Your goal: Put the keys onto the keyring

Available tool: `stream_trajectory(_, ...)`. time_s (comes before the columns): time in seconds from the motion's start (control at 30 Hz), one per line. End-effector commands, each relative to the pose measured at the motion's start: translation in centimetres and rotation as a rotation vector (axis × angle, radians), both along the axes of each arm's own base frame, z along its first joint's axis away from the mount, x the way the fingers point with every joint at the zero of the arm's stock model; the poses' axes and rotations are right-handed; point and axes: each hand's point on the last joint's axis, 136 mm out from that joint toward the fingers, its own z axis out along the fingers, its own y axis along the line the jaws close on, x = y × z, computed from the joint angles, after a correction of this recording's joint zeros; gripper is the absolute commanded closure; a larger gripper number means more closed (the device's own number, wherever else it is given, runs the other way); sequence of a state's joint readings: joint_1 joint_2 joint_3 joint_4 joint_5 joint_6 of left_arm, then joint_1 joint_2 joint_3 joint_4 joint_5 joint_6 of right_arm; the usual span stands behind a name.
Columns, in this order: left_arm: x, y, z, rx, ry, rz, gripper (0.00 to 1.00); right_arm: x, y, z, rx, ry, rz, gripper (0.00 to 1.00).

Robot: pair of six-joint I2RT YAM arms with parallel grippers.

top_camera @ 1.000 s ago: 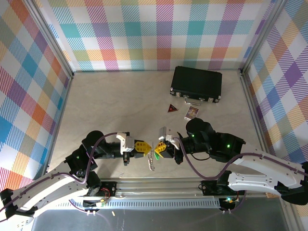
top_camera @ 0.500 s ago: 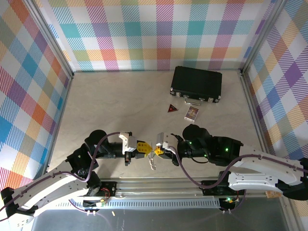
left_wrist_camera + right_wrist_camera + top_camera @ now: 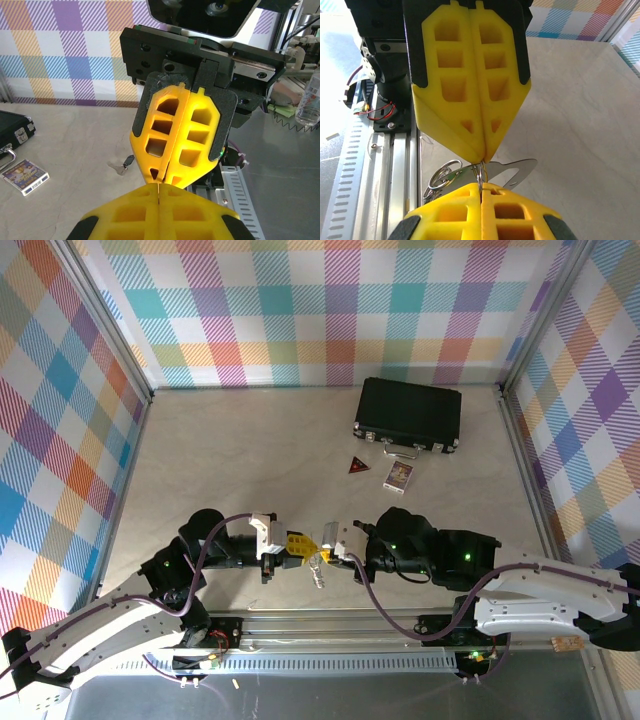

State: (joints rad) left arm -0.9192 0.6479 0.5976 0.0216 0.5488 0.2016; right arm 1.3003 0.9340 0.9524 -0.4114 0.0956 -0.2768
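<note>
The yellow fingers of the left gripper (image 3: 309,546) and the right gripper (image 3: 324,551) are pressed fully together. The two grippers meet tip to tip above the near edge of the pale marble-look table (image 3: 250,460). Both pinch the thin silvery loop of the keyring (image 3: 481,172), which runs straight from one pair of tips into the other.

A flat silvery key blade (image 3: 512,171) hangs on that loop. Its long axis is roughly level and points toward the far side, and its head is hidden behind the fingers. A small cluster of coiled metal rings (image 3: 441,178) dangles on the near side.

A small black-headed key (image 3: 123,165) lies flat on the table beyond the grippers. It is slanted, with the dark head toward the right arm and the metal end toward the far side.

Well apart, toward the far right, are a patterned card (image 3: 398,475), a dark red triangular piece (image 3: 358,466) and a black rectangular case (image 3: 408,414).
</note>
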Motion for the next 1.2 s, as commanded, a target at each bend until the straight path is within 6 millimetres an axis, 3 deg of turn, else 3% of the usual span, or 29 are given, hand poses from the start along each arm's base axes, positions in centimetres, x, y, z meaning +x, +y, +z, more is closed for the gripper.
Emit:
stream_trajectory(0.0,-0.1,0.1,2.3,-0.061,-0.044,-0.005,1.00,0.0,0.7,1.9,0.084,-0.050,0.004,1.00)
stream_trajectory(1.17,0.5,0.5,2.5,-0.083,-0.050,0.041,1.00,-0.9,0.3,0.8,0.089,-0.103,0.041,1.00)
